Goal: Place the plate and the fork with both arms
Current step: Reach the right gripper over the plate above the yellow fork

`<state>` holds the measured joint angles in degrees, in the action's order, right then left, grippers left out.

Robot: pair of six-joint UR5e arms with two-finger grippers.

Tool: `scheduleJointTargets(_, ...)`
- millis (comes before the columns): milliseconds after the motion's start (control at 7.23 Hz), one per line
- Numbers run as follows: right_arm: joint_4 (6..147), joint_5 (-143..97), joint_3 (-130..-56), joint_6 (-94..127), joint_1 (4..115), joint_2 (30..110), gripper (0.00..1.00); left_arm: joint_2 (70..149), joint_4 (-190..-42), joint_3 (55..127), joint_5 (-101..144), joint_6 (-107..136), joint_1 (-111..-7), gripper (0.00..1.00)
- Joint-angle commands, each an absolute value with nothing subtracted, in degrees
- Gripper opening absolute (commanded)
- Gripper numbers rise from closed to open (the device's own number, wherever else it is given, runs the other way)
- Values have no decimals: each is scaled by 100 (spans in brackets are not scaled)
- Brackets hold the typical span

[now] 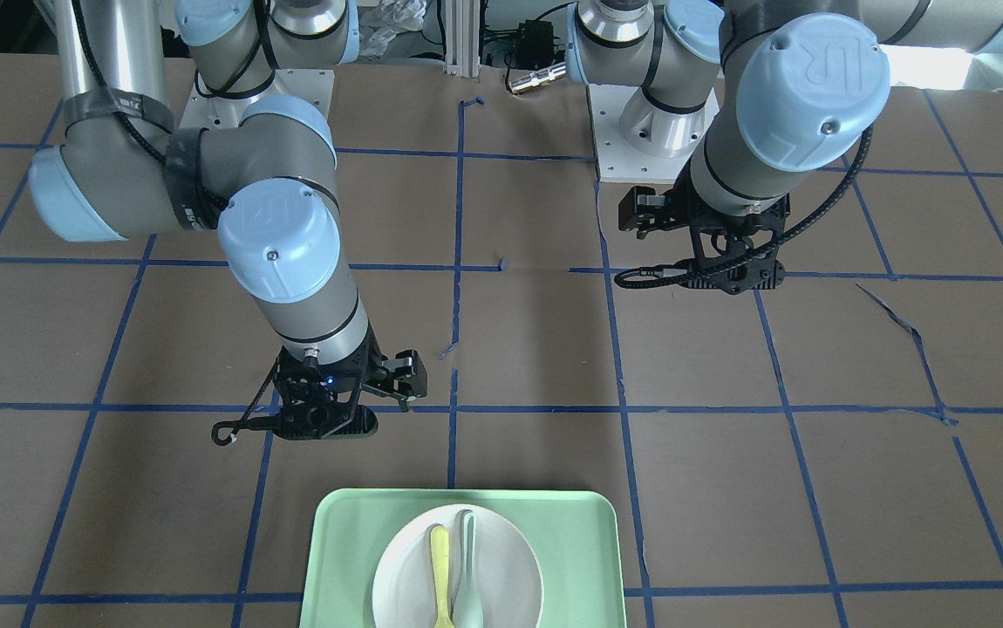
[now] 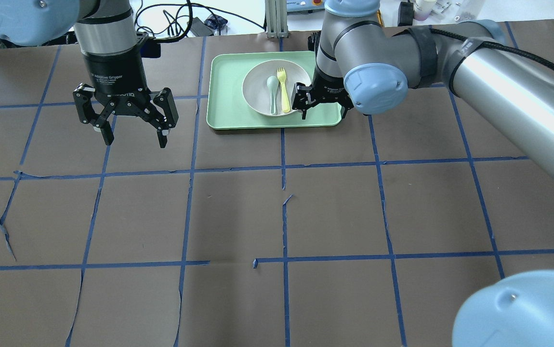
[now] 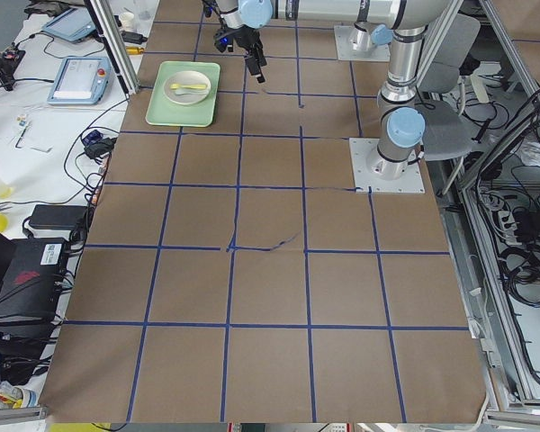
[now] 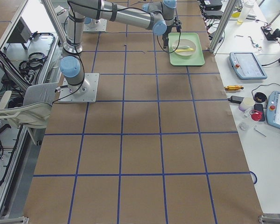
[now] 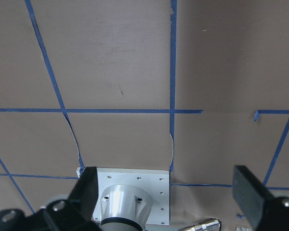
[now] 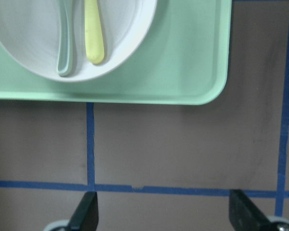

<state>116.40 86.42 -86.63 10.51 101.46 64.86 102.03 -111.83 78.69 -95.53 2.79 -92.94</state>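
In the front-facing view, the plate is seen lying on the mint-green tray, with the fork and a grey-green spoon lying side by side in it. The right end effector is held short of the tray's robot-side edge. The left end effector is held well apart from it. How the fingers stand cannot be told here.

In the overhead view, the left end effector is shown with its fingers spread and nothing between them. The right end effector seems to overlap the tray's corner beside the plate, an impression corrected by the front-facing view.

In the side views, only the tray at the far side of the table is confirmed.

In the left wrist view, bare table and a mounting base are framed between parted fingers, and none of the task's things is seen.

In the right wrist view, the fingers are seen wide apart and empty over the table, with the fork's handle and the plate's rim lying ahead on the tray.

The task is judged barely begun: nothing is gripped, and both the plate and the fork are yet to be lifted out and set down.
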Motion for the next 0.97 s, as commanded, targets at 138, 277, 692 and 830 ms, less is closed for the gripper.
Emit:
scheduleJointTargets(138, 11953, 8640, -7325, 1474, 10195, 5426, 95, 10178, -11180, 7945, -9554, 325, -9343, 100)
scheduleJointTargets(277, 11953, 8648, -7156, 1494, 10195, 5310, 94, 10108, -11154, 8050, -9562, 308, -9351, 100)
scheduleJointTargets(692, 11962, 8561, -6646, 1521, 10195, 4774, 73, 9924, -11153, 8252, -9563, 325, -9378, 100)
scheduleJointTargets(830, 11988, 8169, -6558, 1503, 10204, 4694, 70, 9853, -11145, 8357, -9563, 325, -9378, 100)
